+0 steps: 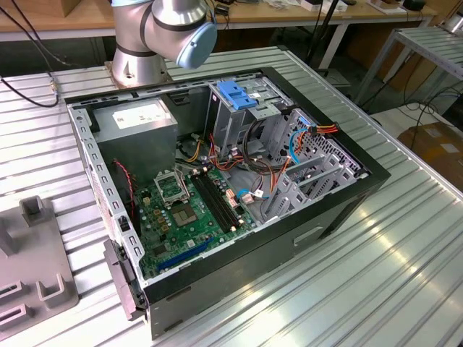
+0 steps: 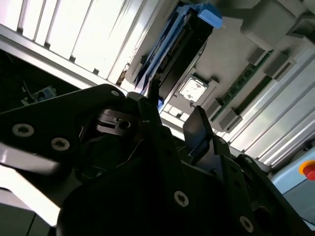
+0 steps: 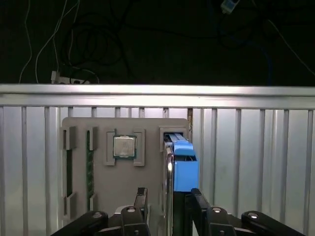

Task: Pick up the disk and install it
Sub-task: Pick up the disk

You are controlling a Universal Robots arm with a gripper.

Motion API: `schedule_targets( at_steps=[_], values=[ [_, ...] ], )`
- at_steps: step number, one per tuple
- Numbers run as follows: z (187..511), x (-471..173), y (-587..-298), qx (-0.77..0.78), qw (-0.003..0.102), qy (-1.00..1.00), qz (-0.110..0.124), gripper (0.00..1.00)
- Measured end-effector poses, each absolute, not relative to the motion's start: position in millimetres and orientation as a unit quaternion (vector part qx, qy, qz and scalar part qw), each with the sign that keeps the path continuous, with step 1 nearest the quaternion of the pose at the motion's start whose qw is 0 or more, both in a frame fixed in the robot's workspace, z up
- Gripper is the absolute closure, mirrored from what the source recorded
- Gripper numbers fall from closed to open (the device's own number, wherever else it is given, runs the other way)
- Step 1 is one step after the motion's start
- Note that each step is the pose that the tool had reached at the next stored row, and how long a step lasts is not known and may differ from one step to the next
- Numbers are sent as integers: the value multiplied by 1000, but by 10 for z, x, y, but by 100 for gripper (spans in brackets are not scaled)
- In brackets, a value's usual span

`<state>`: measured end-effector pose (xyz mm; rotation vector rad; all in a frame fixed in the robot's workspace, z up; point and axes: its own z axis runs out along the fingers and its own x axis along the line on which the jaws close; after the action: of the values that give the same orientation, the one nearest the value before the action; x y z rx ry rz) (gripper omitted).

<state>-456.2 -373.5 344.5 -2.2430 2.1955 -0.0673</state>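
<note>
Arm: upper part cut off at exterior view's 12 o'clock edge. Grey tray: cut off at its 8 o'clock edge. First wrist view: disk edge-on in tray slot, broad face hidden, near end behind gripper; gripper body cut by frame edge. Second wrist view: gripper hides little of tray.

The silver-grey arm of thick cylindrical joints wears a pale blue round end cap, while its matte black tool shows silver screw heads.
</note>
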Motion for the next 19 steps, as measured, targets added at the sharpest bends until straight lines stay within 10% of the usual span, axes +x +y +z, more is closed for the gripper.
schedule_targets(
  at_steps=[19],
  values=[
    [3170, -4743, -3630, -725, 0, 689, -19, 52]
  ],
)
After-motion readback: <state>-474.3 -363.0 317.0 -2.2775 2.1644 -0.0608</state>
